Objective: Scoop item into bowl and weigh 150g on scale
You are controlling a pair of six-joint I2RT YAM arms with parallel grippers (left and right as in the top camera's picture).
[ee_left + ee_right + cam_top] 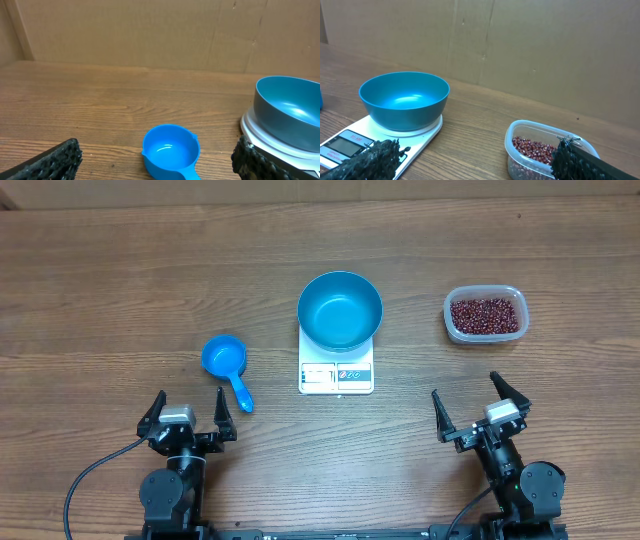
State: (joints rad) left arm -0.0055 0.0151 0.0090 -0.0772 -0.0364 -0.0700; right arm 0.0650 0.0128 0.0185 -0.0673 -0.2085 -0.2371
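The empty blue bowl (340,310) (292,112) (404,99) sits on the white scale (336,370) (342,146) at the table's middle. Red-brown beans (485,315) (534,149) fill a clear plastic tub (484,332) (516,134) at the right. A small blue handled scoop (226,365) (171,149) lies empty left of the scale. My left gripper (188,408) (155,162) stands open near the front edge, just in front of the scoop. My right gripper (481,405) (475,160) is open at the front right, in front of the tub, touching nothing.
A brown cardboard wall (160,35) (545,50) runs along the far side of the wooden table (120,280). A black cable (85,480) loops from the left arm's base at the front.
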